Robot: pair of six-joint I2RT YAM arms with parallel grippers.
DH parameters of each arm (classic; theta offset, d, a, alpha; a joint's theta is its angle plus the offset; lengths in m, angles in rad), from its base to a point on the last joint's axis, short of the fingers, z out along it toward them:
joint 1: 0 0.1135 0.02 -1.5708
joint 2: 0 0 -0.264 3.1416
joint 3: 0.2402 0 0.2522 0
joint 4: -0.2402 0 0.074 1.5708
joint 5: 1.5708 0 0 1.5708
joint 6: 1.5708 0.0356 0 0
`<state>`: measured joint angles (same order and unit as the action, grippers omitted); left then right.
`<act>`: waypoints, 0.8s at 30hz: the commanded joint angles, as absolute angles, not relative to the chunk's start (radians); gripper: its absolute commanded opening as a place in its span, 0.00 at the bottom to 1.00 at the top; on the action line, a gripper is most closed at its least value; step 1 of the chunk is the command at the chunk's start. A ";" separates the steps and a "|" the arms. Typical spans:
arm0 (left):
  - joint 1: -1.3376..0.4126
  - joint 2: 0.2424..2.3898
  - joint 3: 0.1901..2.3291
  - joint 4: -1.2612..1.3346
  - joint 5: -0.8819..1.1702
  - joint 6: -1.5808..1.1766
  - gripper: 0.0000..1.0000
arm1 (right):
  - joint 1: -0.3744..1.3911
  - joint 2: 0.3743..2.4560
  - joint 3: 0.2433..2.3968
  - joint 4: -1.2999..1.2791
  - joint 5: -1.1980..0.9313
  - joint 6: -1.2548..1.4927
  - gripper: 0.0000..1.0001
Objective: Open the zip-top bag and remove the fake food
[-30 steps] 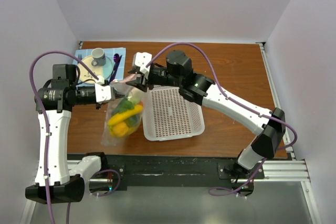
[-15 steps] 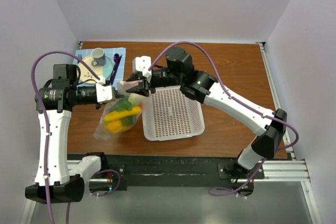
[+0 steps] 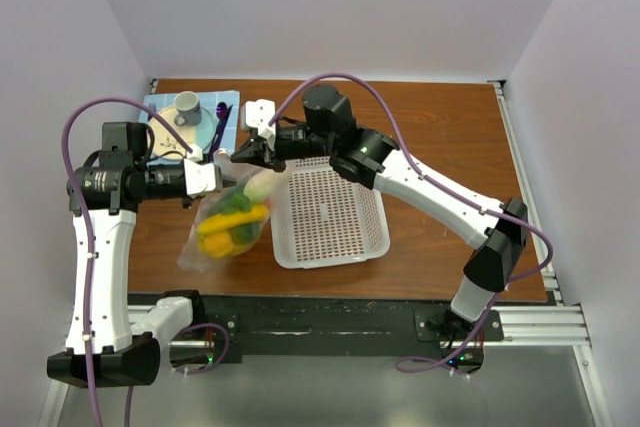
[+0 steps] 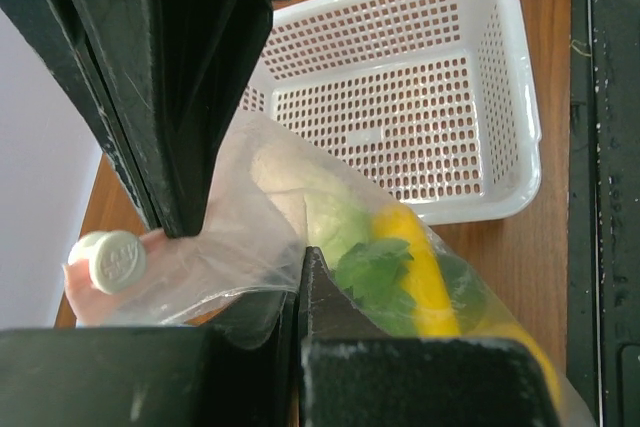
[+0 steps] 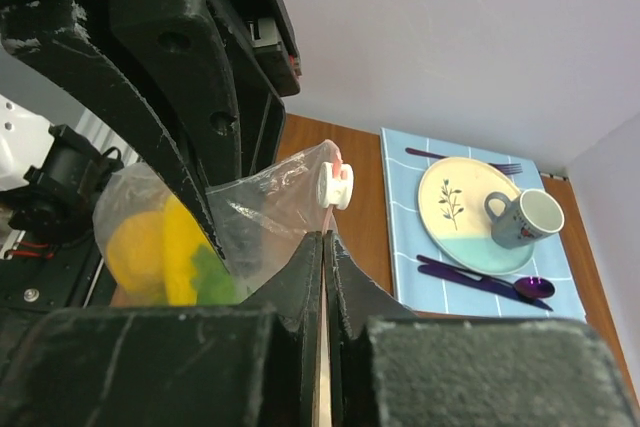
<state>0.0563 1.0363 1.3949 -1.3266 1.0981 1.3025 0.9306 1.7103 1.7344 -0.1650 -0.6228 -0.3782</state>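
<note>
The zip-top bag (image 3: pixel 207 247) hangs between my two grippers over the table's left side. The fake food (image 3: pixel 236 219), yellow, green and cream pieces, sits in its lower part. My left gripper (image 3: pixel 221 174) is shut on the bag's clear plastic near the top (image 4: pixel 240 247). My right gripper (image 3: pixel 243 155) is shut on the pinkish zipper strip (image 5: pixel 326 222), just below the white slider (image 5: pixel 334 187). The slider also shows in the left wrist view (image 4: pixel 108 260). A yellow banana (image 4: pixel 420 267), a green leaf (image 4: pixel 375 265) and a cream piece (image 4: pixel 290 175) show through the plastic.
A white mesh basket (image 3: pixel 330 259) stands just right of the bag. At the back left a blue mat (image 3: pixel 160 107) holds a plate (image 3: pixel 172 139), a grey mug (image 3: pixel 187 103) and purple cutlery (image 3: pixel 219 117). Walls close in on three sides.
The right gripper has closed on the bag's top edge. The bag's body has swung slightly left and its top has been pulled tauter.
</note>
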 commanded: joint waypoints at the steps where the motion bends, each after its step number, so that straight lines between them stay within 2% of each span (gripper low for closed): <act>1: 0.049 1.045 1.428 -1.313 1.074 1.338 0.00 | 0.899 1.689 1.787 -0.130 -0.600 -0.354 0.00; 3: 0.049 1.075 1.433 -1.309 1.028 1.335 0.02 | 0.890 1.678 1.786 -0.124 -0.592 -0.351 0.00; 6: 0.054 1.083 1.443 -1.218 0.980 1.214 0.17 | 0.887 1.664 1.779 -0.118 -0.592 -0.347 0.00; 7: 0.054 1.075 1.442 -1.104 0.967 1.098 0.23 | 0.887 1.664 1.776 -0.118 -0.595 -0.345 0.00; 8: 0.055 1.062 1.428 -1.036 0.938 1.038 0.35 | 0.887 1.663 1.773 -0.118 -0.598 -0.342 0.00; 9: 0.055 1.036 1.422 -0.938 0.931 0.994 0.41 | 0.887 1.661 1.770 -0.118 -0.603 -0.342 0.00; 10: 0.061 1.026 1.422 -0.904 0.930 0.941 0.52 | 0.887 1.658 1.766 -0.115 -0.604 -0.339 0.00; 12: 0.063 1.034 1.437 -0.849 0.956 0.867 1.00 | 0.885 1.655 1.758 -0.112 -0.606 -0.333 0.00; 14: 0.064 1.049 1.477 -0.854 1.021 0.790 1.00 | 0.887 1.658 1.759 -0.113 -0.603 -0.331 0.00; 17: 0.064 1.063 1.485 -0.951 1.122 0.853 1.00 | 0.887 1.661 1.772 -0.115 -0.606 -0.328 0.00; 24: 0.064 1.022 1.353 -0.916 1.111 0.845 0.98 | 0.887 1.652 1.772 -0.114 -0.609 -0.324 0.00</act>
<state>0.0589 1.0328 1.3964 -0.9363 1.0698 0.8795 0.8879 1.7123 1.7397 -0.1661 -0.6155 -0.3408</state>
